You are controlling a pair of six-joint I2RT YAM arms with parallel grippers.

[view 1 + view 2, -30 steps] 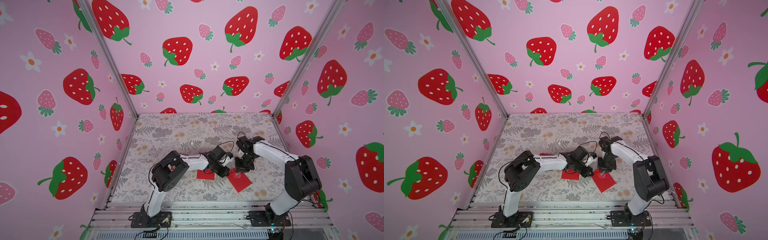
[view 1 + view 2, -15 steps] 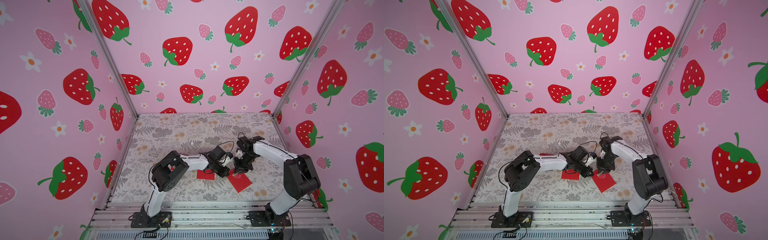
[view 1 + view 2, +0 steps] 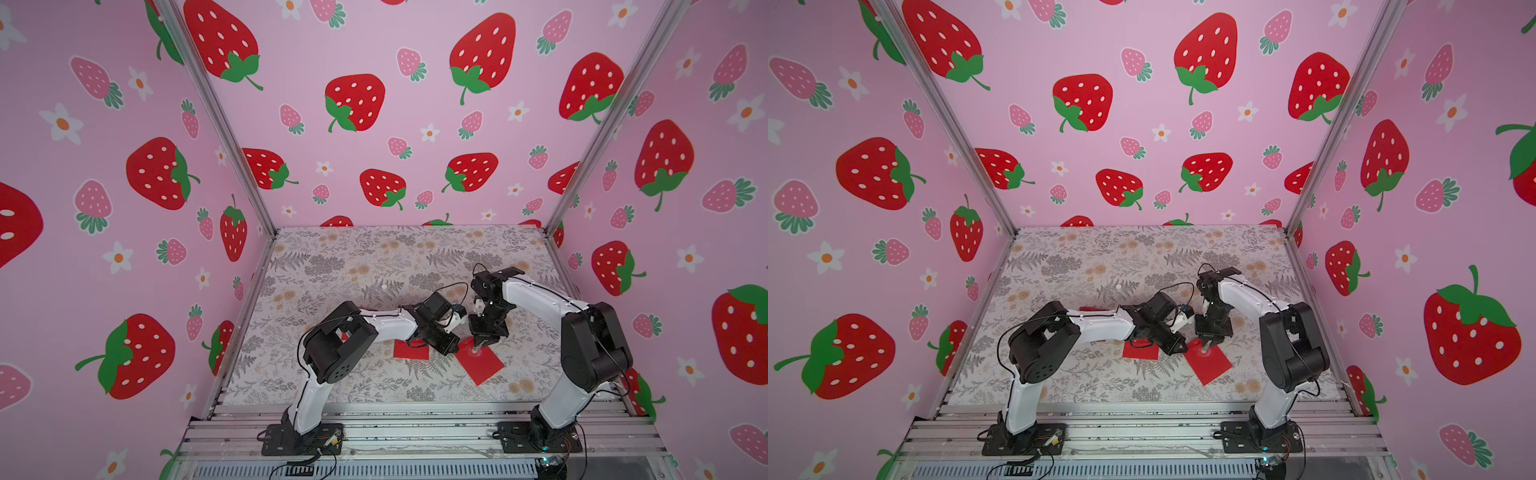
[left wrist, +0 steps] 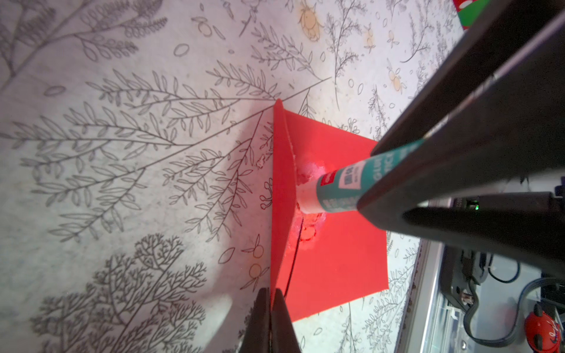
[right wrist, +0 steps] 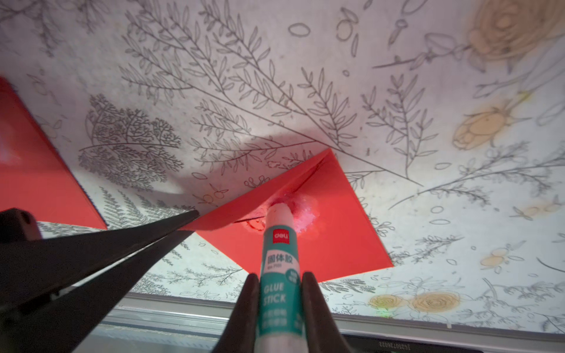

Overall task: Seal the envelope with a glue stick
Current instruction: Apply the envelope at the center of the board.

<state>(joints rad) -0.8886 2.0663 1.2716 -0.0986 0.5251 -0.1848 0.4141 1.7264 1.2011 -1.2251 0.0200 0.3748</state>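
A red envelope (image 3: 482, 368) (image 3: 1212, 366) lies on the floral mat near the front. My left gripper (image 4: 270, 293) (image 3: 451, 351) is shut on the edge of its flap (image 4: 281, 198) (image 5: 244, 201), holding the flap raised off the body. My right gripper (image 5: 279, 276) (image 3: 478, 347) is shut on the glue stick (image 5: 279, 259) (image 4: 342, 186), a white tube with a teal label. The stick's white tip presses on the envelope body (image 5: 336, 232) just under the raised flap. White glue smears (image 5: 302, 214) show around the tip.
A second red envelope (image 3: 411, 349) (image 3: 1140, 351) (image 5: 30, 171) lies flat just left of the first, partly under the left wrist. A small white dot (image 3: 384, 286) sits farther back on the mat. The metal front rail (image 3: 415, 419) runs close in front of the envelopes.
The right gripper with the glue stick has shifted slightly left, toward the left gripper and the flap's fold. The left arm has held still.
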